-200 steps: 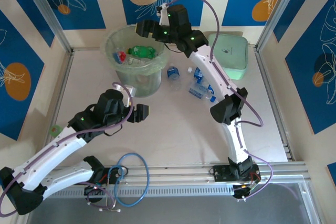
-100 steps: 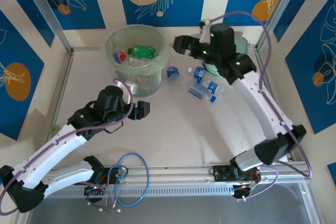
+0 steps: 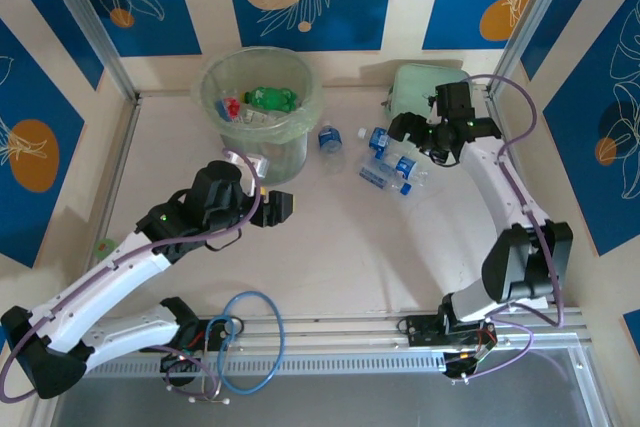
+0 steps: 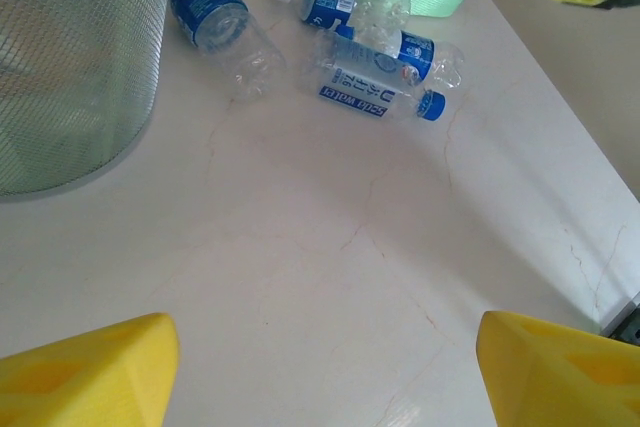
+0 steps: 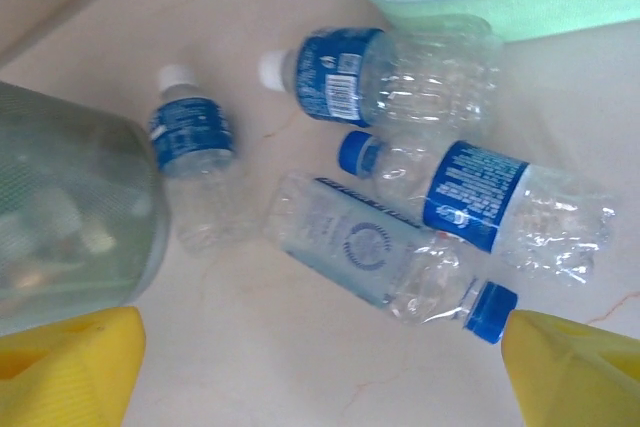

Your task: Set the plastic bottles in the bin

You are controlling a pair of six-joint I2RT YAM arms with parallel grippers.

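Four clear plastic bottles (image 5: 470, 192) lie toward the tabletop's (image 3: 330, 247) far edge, between the pale green bin (image 3: 290, 152), which holds more, and a mint green case (image 3: 440, 97). The right end effector (image 5: 320, 372) hovers above them, fingers spread and empty. The left end effector (image 4: 325, 372), also spread and empty, hangs near the bin.

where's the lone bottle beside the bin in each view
Top external: bottle at upper centre, just right of the bin.
Left wrist: bottle at top left, right of the bin.
Right wrist: bottle left of centre, right of the bin.
Shared landmark: the bin, always on the bottle's left.
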